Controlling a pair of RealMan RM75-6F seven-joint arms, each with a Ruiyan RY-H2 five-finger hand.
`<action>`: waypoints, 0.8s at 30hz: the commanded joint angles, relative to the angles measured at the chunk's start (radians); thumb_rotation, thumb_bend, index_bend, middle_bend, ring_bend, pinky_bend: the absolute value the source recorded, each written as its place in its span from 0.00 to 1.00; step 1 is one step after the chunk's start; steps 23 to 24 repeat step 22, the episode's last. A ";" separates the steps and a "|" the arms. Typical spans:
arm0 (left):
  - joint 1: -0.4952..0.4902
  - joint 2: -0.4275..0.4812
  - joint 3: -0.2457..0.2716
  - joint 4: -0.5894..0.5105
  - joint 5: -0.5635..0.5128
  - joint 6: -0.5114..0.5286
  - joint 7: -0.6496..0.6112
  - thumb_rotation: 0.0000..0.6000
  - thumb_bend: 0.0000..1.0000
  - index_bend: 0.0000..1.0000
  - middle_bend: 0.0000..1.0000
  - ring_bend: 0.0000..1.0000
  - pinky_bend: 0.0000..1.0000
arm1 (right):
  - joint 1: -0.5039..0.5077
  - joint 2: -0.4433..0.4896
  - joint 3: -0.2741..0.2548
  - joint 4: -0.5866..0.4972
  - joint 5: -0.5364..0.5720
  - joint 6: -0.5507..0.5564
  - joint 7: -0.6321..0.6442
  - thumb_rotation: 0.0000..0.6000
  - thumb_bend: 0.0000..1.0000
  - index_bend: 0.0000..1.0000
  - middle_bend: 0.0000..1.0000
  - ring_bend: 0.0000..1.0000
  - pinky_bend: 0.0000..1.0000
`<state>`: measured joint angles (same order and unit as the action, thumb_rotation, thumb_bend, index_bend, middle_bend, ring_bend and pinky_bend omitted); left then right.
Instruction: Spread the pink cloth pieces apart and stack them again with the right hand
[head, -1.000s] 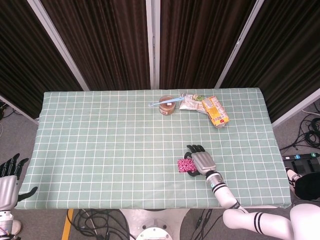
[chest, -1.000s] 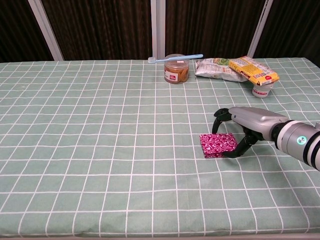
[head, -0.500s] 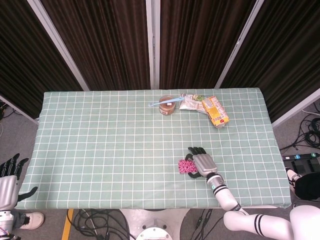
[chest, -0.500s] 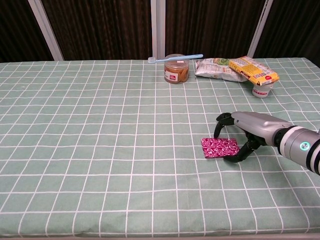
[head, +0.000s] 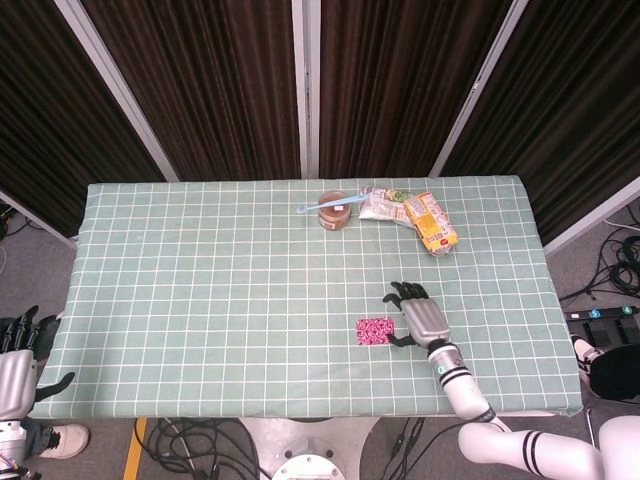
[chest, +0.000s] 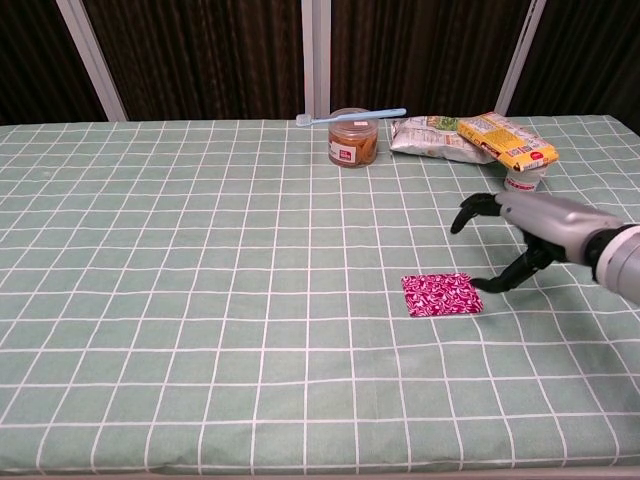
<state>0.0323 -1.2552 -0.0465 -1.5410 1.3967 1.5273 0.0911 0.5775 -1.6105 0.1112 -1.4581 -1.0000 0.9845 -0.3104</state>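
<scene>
Table (head: 200, 300) comes first, under its green checked cover, with the odds and ends lined along the far edge: snack bags (chest: 470, 135), a jar (chest: 352, 138) with a toothbrush (chest: 350, 117) laid across its top, and a small cup (chest: 522, 181) by the bags. The right hand (chest: 520, 235) hangs above the cloth's right side, fingers apart and arched, holding nothing; a second ago it was crouched over the pink cloth (chest: 441, 294) with fingertips at its right edge, and it has since lifted and drawn back to the right. The cloth lies flat in the near-right part of the table as one neat patch (whether one piece or a stack, the views cannot say). That retreat probably marks a finished placement or a pause between steps. The left hand (head: 15, 360) waits off the table's left edge, fingers loosely spread, empty.
</scene>
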 joint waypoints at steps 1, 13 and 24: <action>-0.002 0.000 -0.002 0.000 -0.001 -0.002 0.001 1.00 0.16 0.22 0.15 0.11 0.13 | -0.052 0.083 0.021 -0.041 -0.059 0.090 0.060 0.88 0.17 0.22 0.06 0.00 0.00; -0.026 -0.006 -0.020 -0.003 -0.009 -0.020 0.022 1.00 0.16 0.22 0.15 0.11 0.13 | -0.305 0.358 -0.077 -0.244 -0.351 0.464 0.220 0.87 0.17 0.13 0.01 0.00 0.00; -0.037 -0.005 -0.027 -0.013 -0.009 -0.019 0.040 1.00 0.16 0.22 0.15 0.11 0.13 | -0.407 0.404 -0.120 -0.293 -0.451 0.573 0.270 0.87 0.17 0.13 0.01 0.00 0.00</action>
